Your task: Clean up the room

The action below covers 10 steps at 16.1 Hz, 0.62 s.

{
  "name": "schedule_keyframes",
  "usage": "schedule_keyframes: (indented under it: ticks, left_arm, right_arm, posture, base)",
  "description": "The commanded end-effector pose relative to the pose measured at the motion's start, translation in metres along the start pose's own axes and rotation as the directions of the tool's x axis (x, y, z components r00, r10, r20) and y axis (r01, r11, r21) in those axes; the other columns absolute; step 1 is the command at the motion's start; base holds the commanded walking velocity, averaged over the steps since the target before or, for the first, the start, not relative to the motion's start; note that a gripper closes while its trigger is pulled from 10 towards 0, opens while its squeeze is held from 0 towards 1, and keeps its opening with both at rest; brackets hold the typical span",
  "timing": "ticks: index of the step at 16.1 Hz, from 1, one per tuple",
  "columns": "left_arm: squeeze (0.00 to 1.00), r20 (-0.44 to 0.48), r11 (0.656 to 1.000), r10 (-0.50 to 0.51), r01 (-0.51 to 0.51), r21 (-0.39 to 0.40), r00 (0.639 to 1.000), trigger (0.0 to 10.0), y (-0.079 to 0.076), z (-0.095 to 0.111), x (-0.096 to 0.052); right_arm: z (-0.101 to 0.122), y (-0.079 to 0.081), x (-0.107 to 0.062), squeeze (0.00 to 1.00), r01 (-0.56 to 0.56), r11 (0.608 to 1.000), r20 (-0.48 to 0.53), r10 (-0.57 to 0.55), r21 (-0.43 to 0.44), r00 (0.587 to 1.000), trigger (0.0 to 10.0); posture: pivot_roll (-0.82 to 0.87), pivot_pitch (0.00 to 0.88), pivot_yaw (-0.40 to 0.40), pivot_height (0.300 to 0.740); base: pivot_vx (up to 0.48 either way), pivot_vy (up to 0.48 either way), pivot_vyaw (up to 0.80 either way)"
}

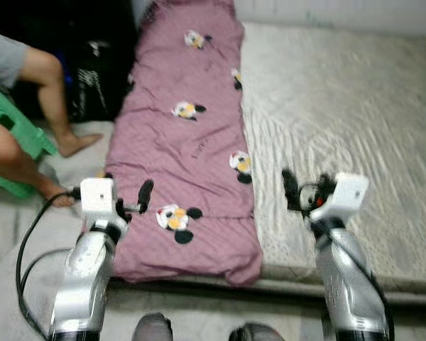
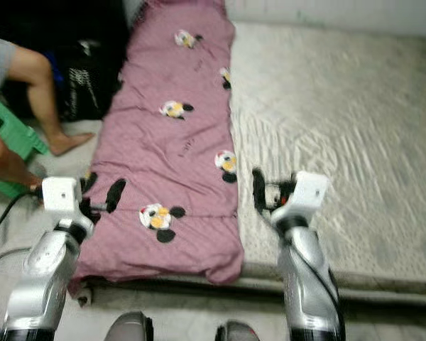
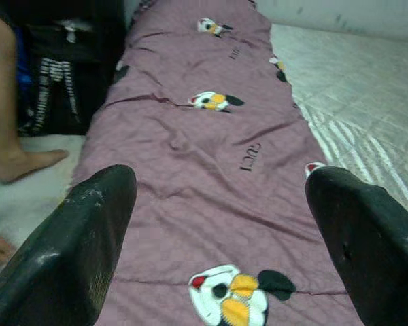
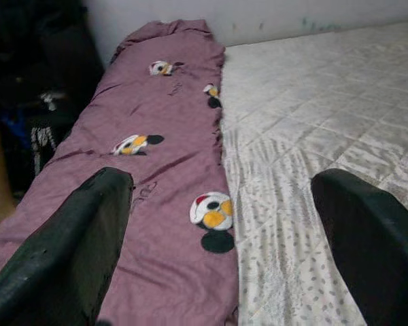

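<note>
- Head views: nearest the camera, two silver arms rise from the bottom edge, both bent forward toward the bed. The left gripper (image 1: 124, 199) hangs over the near left corner of the pink blanket (image 1: 184, 135); the right gripper (image 1: 304, 190) hangs just beyond the blanket's right edge, above the white mattress (image 1: 341, 106). Neither holds anything.
- The blanket lies as one long folded strip along the left side of the mattress, its near end drooping over the bed's edge. Five cartoon mouse-head prints can be counted on it.
- Left of the blanket, a person's two bare legs (image 1: 53, 106) rest on the floor beside a green stool (image 1: 18, 138), with a black bag (image 1: 92, 78) bearing white stripes behind them.
- Left wrist view: the two black fingers (image 3: 75, 251) stand wide apart with nothing between them, pointing along the blanket. Dark lettering (image 3: 249, 157) is printed on the cloth.
- Right wrist view: the fingers (image 4: 68, 251) are likewise spread wide and empty, straddling the line where blanket meets mattress.
</note>
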<state>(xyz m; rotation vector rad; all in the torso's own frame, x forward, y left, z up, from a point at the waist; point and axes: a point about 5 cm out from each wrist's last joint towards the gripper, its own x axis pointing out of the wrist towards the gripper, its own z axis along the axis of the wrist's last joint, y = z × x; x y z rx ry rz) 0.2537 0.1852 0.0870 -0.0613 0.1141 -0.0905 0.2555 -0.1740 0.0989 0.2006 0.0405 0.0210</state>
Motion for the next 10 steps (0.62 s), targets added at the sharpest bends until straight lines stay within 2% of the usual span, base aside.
schedule_keyframes:
  ticks: [1,5,10]
  left_arm:
    - [0.00,-0.015,1.000,0.012,-0.012,0.021,1.000,10.0,0.004,-0.007,-0.006]
    - [0.00,-0.042,0.999,0.039,-0.038,0.023,0.998,10.0,0.007,-0.021,-0.012]
    - [0.00,-0.045,0.999,0.026,-0.025,0.033,0.999,10.0,0.003,-0.028,-0.009]
  right_arm:
    - [0.000,-0.004,-0.006,0.00,0.004,0.999,0.002,-0.004,-0.034,1.000,10.0]
    - [-0.016,-0.012,-0.017,0.00,0.029,0.998,-0.037,-0.031,-0.060,0.999,10.0]
    - [-0.021,-0.010,-0.016,0.00,0.023,0.997,-0.037,-0.026,-0.072,0.999,10.0]
  posture:
    - [0.01,0.000,-0.009,0.740]
    - [0.01,0.000,-0.010,0.740]
    - [0.00,0.000,-0.009,0.740]
  base:
    - [0.000,0.000,0.00]
    - [0.000,0.000,0.00]
    - [0.000,0.000,0.00]
